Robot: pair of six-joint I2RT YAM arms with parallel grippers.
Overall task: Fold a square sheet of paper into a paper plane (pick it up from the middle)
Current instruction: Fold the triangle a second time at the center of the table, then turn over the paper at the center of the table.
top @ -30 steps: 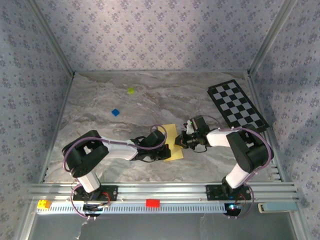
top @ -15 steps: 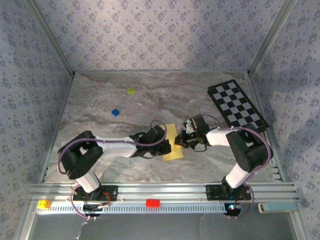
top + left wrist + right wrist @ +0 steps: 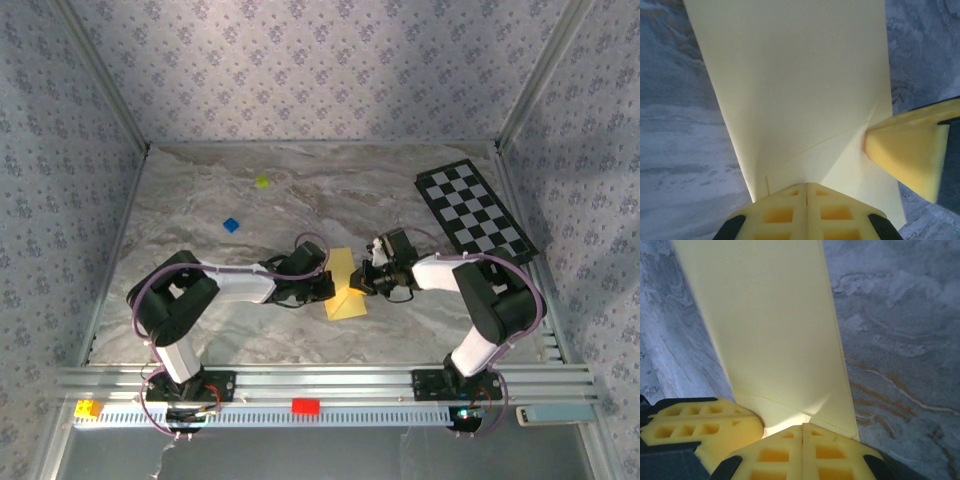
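Folding looks early: the paper (image 3: 795,90) lies flat between both grippers, narrowed, with slanted creases beneath their tips. The left gripper (image 3: 807,192) and right gripper (image 3: 804,437) are clenched, apparently pressing, not holding it. Nose and wings seem still to do.

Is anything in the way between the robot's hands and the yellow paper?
No, nothing I can see. The left hand and the right hand are both pinched shut on the yellow paper, close beside each other.
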